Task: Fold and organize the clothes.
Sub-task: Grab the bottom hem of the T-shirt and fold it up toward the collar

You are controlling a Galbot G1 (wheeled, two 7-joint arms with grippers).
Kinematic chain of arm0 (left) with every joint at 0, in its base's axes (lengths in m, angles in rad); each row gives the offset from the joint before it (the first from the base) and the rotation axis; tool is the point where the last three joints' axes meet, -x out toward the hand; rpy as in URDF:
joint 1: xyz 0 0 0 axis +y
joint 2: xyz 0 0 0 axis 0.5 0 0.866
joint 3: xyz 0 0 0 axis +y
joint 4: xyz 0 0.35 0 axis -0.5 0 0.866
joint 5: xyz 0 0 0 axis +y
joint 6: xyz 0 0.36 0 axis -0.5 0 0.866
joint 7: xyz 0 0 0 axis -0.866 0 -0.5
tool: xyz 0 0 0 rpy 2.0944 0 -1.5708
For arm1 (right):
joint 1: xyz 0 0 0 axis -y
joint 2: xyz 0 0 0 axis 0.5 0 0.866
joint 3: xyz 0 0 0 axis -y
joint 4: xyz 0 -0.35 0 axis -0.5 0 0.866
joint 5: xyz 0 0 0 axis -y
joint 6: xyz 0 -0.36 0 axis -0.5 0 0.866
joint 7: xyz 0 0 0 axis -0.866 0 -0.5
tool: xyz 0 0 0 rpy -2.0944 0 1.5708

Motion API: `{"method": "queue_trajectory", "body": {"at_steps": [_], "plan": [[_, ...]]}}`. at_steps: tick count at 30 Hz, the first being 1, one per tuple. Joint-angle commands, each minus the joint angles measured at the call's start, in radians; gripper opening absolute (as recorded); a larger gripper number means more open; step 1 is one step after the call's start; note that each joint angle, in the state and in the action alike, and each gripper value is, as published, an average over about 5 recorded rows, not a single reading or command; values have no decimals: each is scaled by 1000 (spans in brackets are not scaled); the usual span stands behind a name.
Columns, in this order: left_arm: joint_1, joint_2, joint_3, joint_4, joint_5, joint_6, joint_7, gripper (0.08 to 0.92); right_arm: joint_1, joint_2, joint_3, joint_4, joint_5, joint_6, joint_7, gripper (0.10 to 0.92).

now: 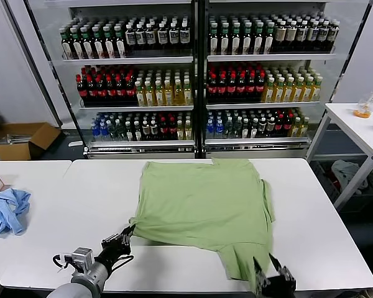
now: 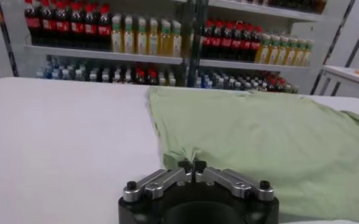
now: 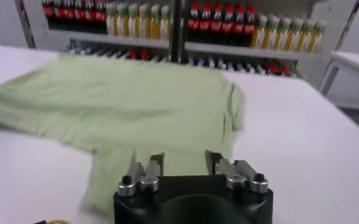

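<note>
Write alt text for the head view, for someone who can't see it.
A pale green shirt lies spread on a white table, with the left gripper shut on its near left corner and the right gripper open over the sleeve at the near edge. A crumpled blue cloth sits on the table to the left, and drink coolers stand behind.

shirt (image 1: pixel 202 205) collar, buttons and graphic hidden underneath
</note>
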Motion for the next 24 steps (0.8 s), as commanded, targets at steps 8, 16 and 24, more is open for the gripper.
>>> {"method": "queue_trajectory", "body": {"at_steps": [8,16,24], "plan": [[22,-10,13,-22,18,-1,1,85,-45,67,-70,-40,-54,9,6,786],[30,-14,12,-35,18,-1,1,85,-48,63,-66,-33,-37,26,3,559],[34,-16,7,-40,18,0,2,85,-50,46,-39,-15,-17,37,0,333]]}}
